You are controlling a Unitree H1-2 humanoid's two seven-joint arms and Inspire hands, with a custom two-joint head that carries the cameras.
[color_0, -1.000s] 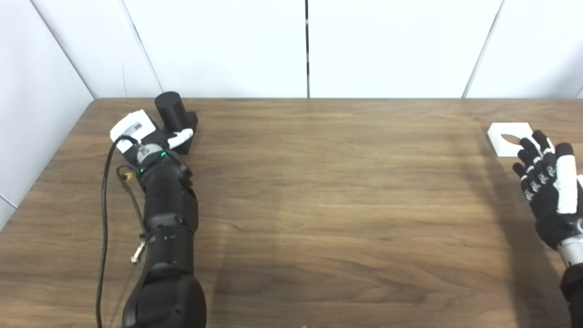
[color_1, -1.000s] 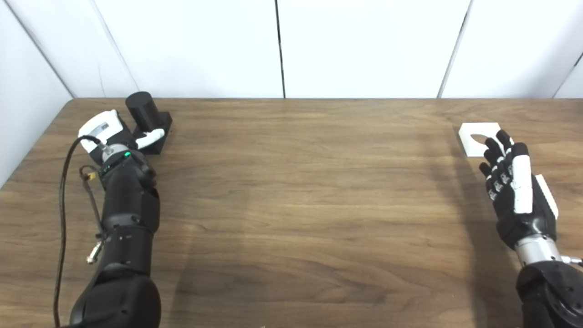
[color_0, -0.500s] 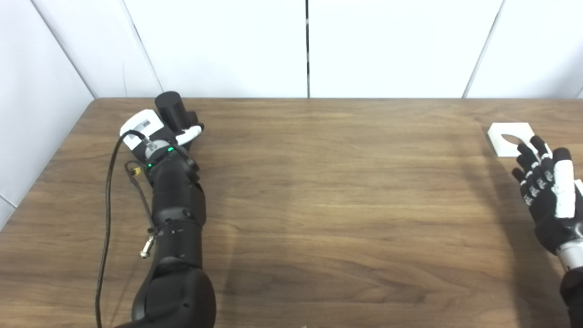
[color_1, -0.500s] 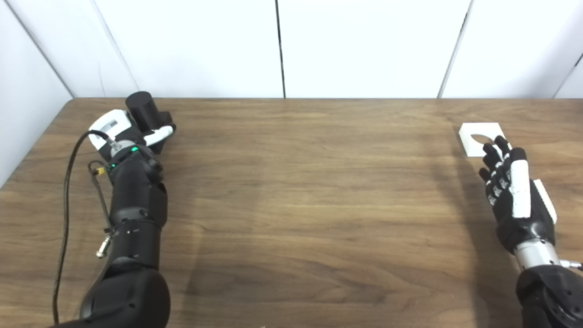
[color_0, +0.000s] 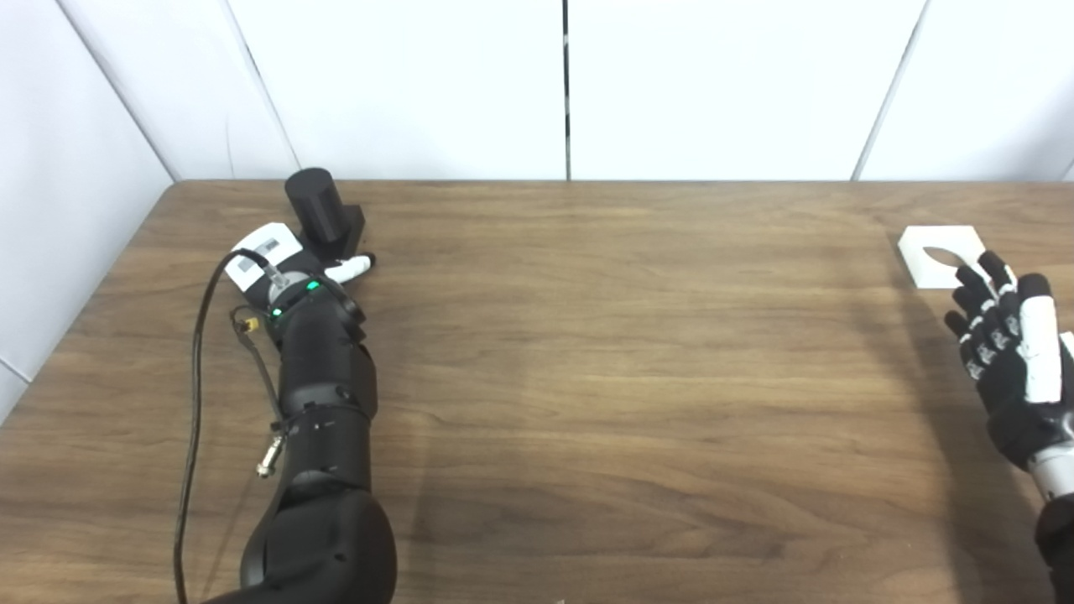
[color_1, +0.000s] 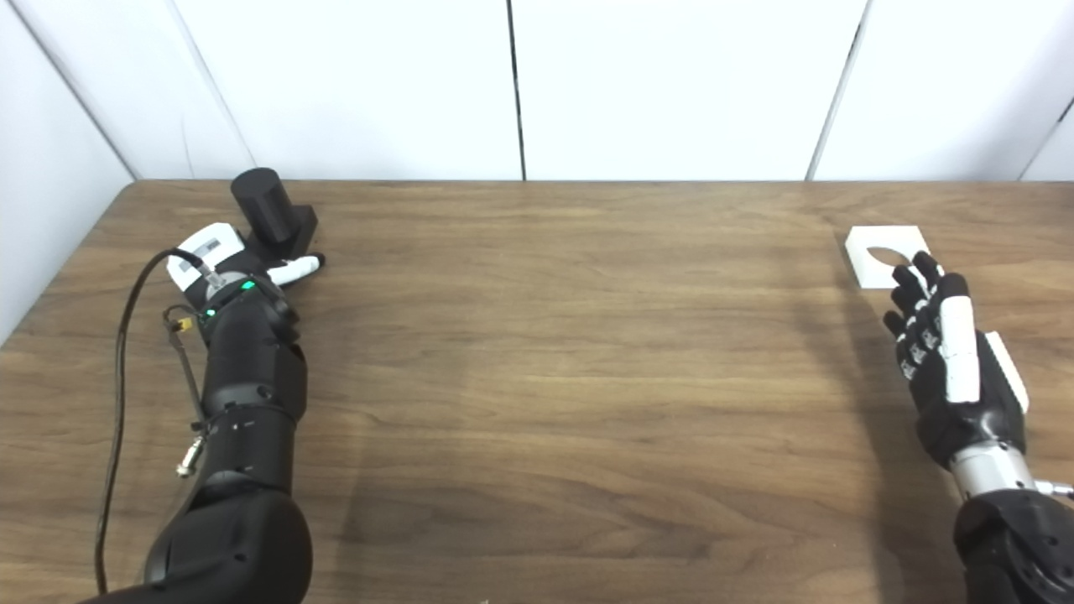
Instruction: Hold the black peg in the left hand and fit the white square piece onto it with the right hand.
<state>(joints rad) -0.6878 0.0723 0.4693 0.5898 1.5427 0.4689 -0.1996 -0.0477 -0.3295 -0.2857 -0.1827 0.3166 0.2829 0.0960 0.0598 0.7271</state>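
Sitting just behind left hand [color_0: 281,273]: black peg [color_0: 317,207], not gripped.

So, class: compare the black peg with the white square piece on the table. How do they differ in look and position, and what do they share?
The black peg is a dark cylinder rising from a block base; the white square piece is a flat slab with a round hole. The black peg sits far left, by the left hand; the white square piece lies far right, just beyond the right hand. Both rest on the table, ungripped.

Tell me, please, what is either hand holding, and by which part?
Nothing: the right hand is open short of the white square piece; the left hand sits beside the black peg.
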